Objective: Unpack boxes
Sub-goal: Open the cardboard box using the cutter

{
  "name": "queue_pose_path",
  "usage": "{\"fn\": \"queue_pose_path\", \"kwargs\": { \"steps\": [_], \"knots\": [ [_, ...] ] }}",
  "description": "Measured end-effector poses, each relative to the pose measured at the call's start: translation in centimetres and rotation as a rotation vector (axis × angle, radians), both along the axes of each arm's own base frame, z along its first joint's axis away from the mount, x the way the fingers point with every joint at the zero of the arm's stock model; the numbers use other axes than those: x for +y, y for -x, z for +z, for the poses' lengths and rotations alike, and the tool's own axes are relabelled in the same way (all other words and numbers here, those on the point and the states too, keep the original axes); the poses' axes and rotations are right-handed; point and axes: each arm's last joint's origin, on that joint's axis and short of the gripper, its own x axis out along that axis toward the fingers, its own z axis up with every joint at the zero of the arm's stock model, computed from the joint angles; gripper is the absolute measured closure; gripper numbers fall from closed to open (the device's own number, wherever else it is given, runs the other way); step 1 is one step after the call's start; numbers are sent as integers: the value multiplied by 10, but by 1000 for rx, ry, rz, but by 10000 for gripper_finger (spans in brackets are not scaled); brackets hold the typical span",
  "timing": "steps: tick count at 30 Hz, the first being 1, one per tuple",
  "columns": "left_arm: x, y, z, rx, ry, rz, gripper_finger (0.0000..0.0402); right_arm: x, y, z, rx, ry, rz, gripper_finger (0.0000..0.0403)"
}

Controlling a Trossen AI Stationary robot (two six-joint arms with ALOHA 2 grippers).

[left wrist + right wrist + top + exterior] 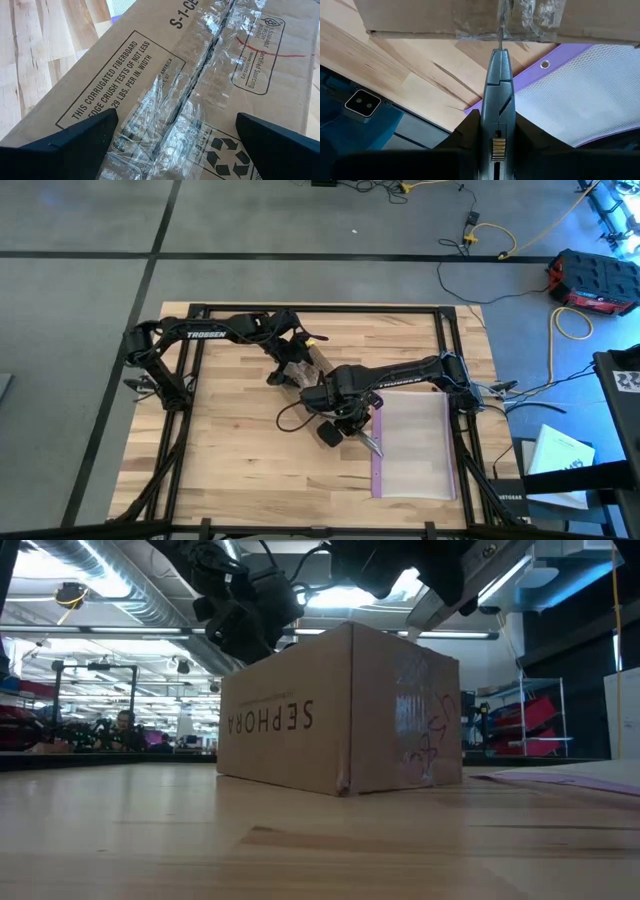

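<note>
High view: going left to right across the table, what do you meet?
Left arm's base → left gripper, open over the box → right gripper shut on the grey knife tool → clear bag with purple edge.

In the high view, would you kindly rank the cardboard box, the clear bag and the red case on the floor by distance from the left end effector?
1. Cardboard box: directly under the left end effector, mid-table.
2. Clear bag: on the table's right side, beyond the right end effector.
3. Red case: off the table, on the floor at far right.
</note>
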Motion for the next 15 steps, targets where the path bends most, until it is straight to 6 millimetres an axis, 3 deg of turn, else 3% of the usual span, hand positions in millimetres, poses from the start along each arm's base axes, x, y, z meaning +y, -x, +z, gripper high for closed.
{"fn": "queue_pose_path", "kwargs": {
  "steps": [15],
  "knots": [
    [-19, -10, 1, -13, -7, -28, 2, 0, 0, 0, 1, 0, 1, 346]
  ]
}}
